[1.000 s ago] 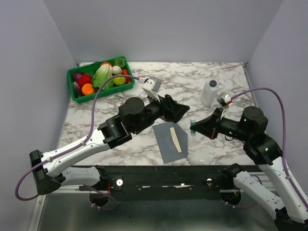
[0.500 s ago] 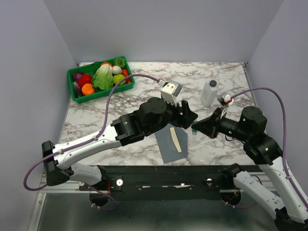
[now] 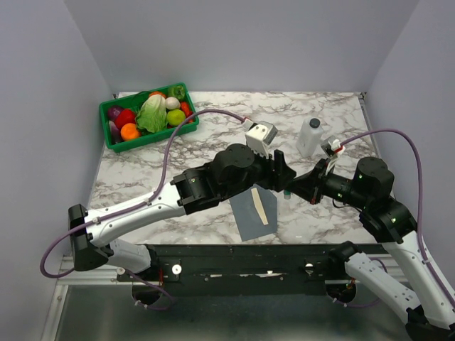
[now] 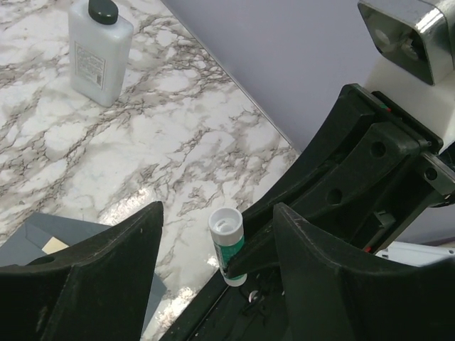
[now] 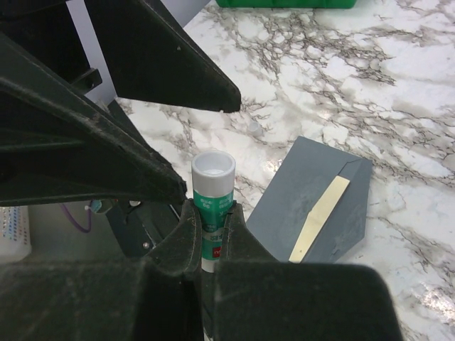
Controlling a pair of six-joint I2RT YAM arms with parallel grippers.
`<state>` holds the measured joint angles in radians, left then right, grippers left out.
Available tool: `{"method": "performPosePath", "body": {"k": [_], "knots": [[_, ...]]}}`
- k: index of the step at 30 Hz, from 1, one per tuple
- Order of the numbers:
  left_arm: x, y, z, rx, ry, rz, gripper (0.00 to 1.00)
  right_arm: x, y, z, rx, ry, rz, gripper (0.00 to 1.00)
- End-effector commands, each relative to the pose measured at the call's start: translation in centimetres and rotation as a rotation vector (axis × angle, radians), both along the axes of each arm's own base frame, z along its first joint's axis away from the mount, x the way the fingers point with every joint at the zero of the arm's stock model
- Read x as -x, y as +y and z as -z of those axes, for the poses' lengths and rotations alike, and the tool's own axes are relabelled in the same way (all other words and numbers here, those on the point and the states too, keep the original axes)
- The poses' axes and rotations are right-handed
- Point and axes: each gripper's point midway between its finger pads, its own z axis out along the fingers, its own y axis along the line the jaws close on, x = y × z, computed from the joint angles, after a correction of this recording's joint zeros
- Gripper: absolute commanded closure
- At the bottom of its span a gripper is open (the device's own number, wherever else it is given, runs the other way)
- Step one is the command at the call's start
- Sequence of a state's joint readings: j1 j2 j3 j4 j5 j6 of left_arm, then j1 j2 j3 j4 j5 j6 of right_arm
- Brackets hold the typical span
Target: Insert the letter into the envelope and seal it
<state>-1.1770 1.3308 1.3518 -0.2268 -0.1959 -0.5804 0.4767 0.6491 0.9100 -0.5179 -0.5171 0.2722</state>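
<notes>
The grey envelope (image 3: 247,217) lies flat near the table's front edge. A narrow cream strip of the letter (image 3: 261,206) shows on it, and the rest of the letter is hidden. My right gripper (image 5: 210,213) is shut on an upright green and white glue stick (image 5: 213,177), held just right of the envelope (image 5: 313,192). My left gripper (image 4: 217,213) is open, with one finger on each side of the glue stick (image 4: 229,245) and neither touching it. In the top view the left gripper (image 3: 282,170) meets the right gripper (image 3: 288,189) above the envelope's right edge.
A white bottle with a black cap (image 3: 309,137) stands behind the right gripper. A green basket (image 3: 186,126) of toy vegetables sits at the back left. A small white cap-like piece (image 5: 254,128) lies on the marble beyond the glue stick.
My left arm has swung right and forward until its fingers flank the glue stick, and its jaws have narrowed a little. The right arm and the envelope have stayed put.
</notes>
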Motion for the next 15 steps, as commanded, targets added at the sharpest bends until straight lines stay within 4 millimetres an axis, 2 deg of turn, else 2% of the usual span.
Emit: {"method": "performPosePath", "body": {"k": [1,8,11,14,15], "knots": [[0.71,-1.21,-0.05,-0.008,0.004,0.055,0.34,0.01,0.01,-0.81,-0.013,-0.016,0.004,0.99],[0.57,-1.59,0.72,-0.027,0.017,0.054,0.41,0.2,0.03,-1.02,-0.018,-0.025,-0.004,0.99],[0.55,-1.54,0.41,-0.015,0.016,0.05,0.46,0.29,0.09,-1.04,-0.02,-0.024,-0.01,0.99],[0.52,-1.55,0.38,-0.01,0.015,0.048,0.55,0.3,0.1,-0.94,-0.019,-0.025,-0.011,0.99],[0.54,-1.6,0.27,-0.005,0.015,0.05,0.65,0.28,0.14,-0.88,-0.02,-0.022,-0.013,0.99]]}}
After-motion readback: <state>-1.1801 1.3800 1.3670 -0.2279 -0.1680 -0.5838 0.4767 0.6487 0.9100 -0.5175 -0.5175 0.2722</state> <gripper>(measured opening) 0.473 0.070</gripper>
